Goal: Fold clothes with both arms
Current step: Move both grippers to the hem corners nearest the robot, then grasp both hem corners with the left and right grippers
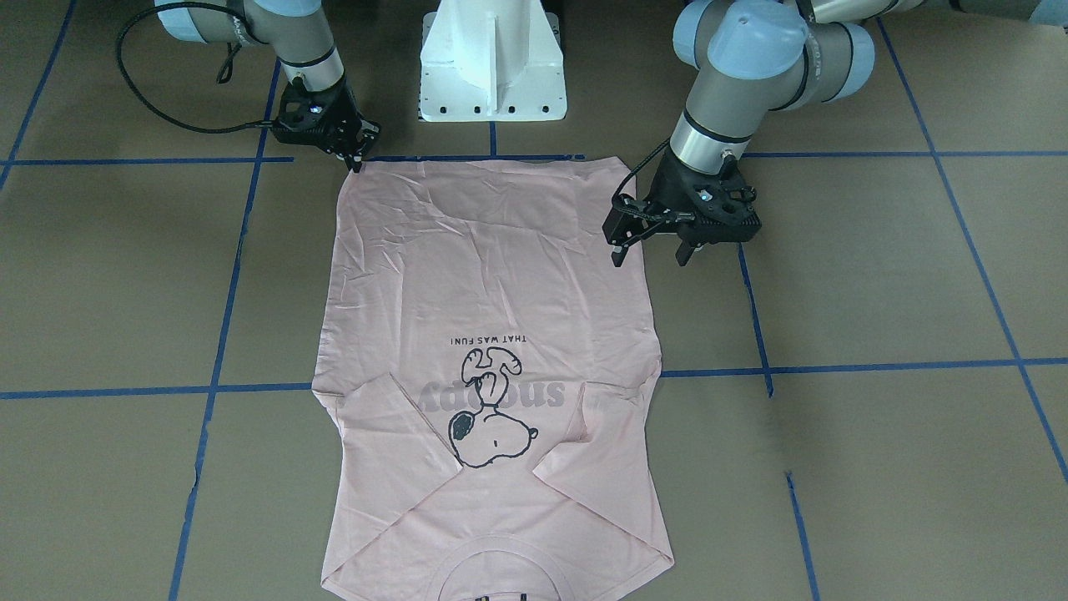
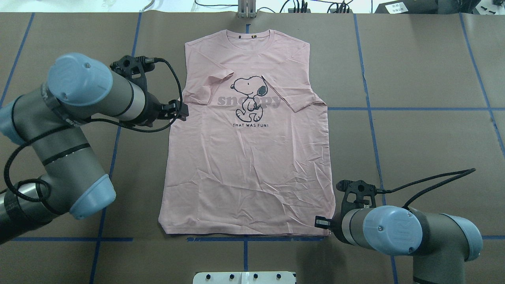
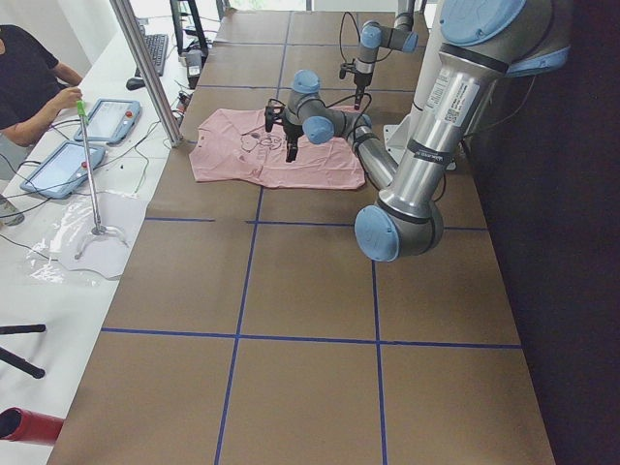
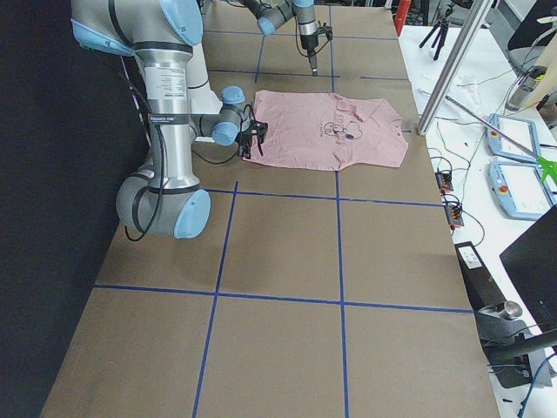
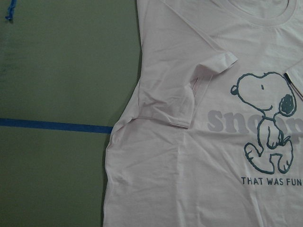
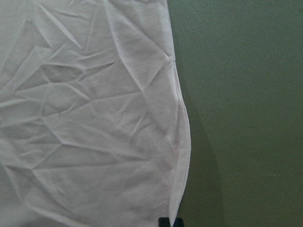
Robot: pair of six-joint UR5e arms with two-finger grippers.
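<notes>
Collar [image 2: 248, 35] cut off at front view's bottom edge; "snoopy" ends hidden under sleeves [image 2: 209, 88] folded in over chest. Right gripper [image 1: 355, 159] at hem corner near base [image 1: 492, 58]; jaws clenched on the cloth. Shirt [image 2: 252, 157] flat, print up, mid-bench [image 2: 414, 150], lower half creased, hem along tape line [image 2: 252, 239]. Left gripper [image 1: 650, 250] jaws released at shirt's side edge. Bench surface showing wide either side.
</notes>
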